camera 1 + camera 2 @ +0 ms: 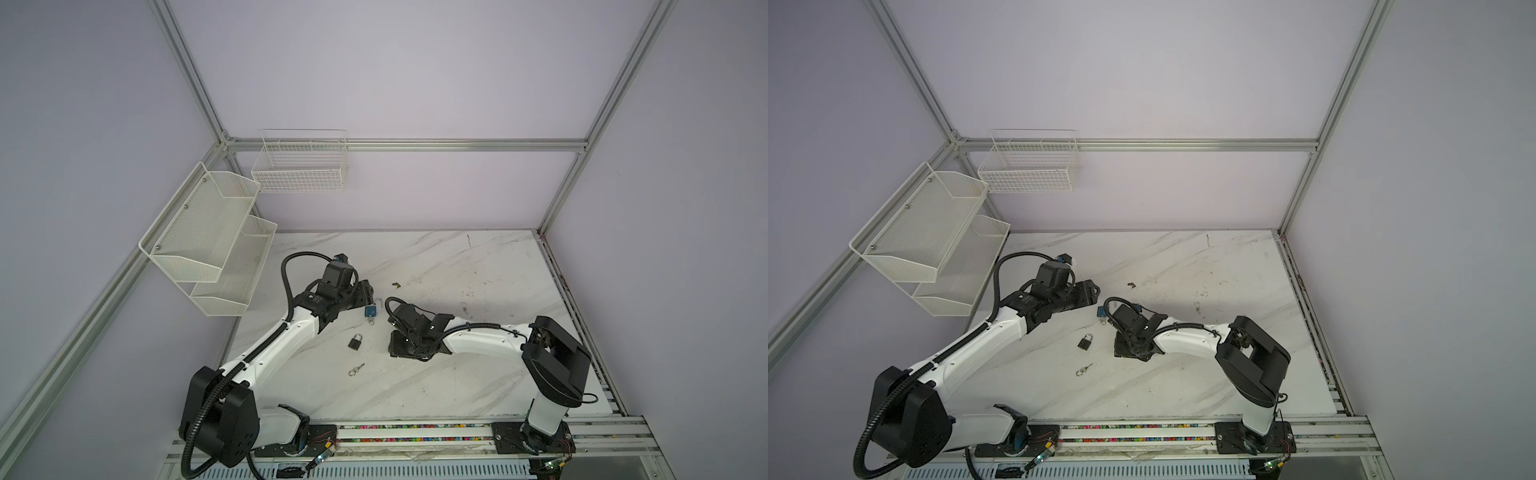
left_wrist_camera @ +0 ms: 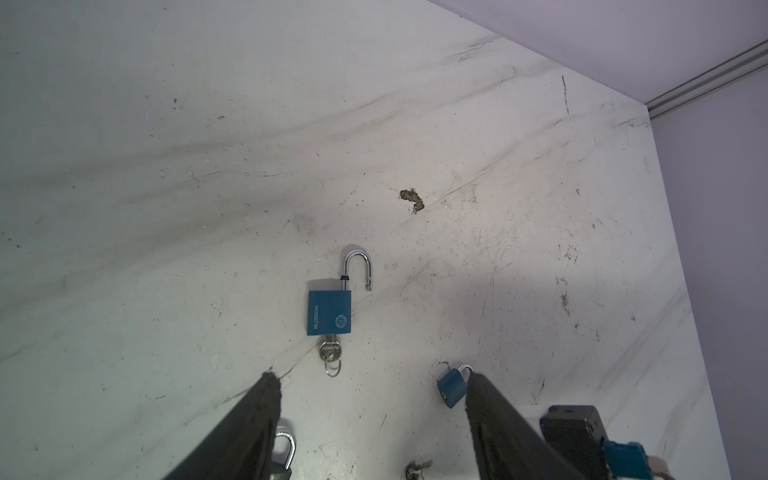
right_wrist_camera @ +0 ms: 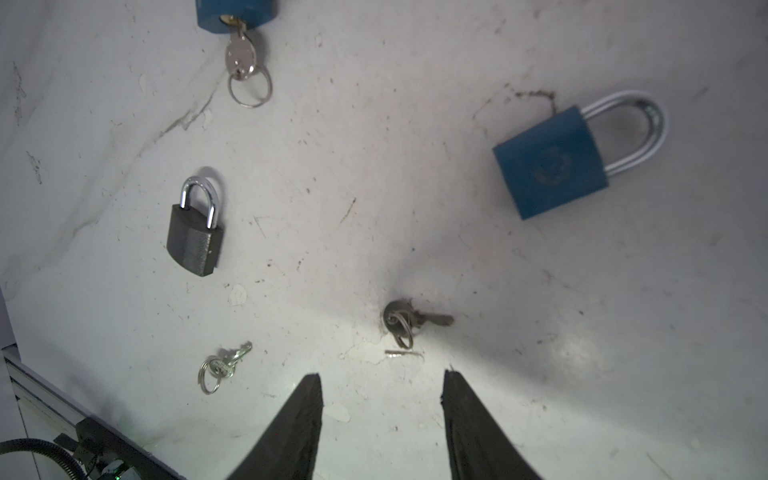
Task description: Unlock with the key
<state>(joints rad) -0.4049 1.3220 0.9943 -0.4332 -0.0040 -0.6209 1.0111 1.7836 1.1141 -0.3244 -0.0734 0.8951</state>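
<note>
The blue padlock [image 2: 330, 312] lies flat mid-surface [image 2: 166, 166], its shackle sprung open and its key [image 2: 330, 353] in the keyhole. The left jaws stand wide and empty just beside it. The right jaws, partly apart, hold nothing above a loose key [image 3: 401, 320], with a black padlock [image 3: 194, 241] nearby.

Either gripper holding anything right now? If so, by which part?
Nothing held: left gripper and right gripper are both open and empty; loose key lies untouched.
</note>
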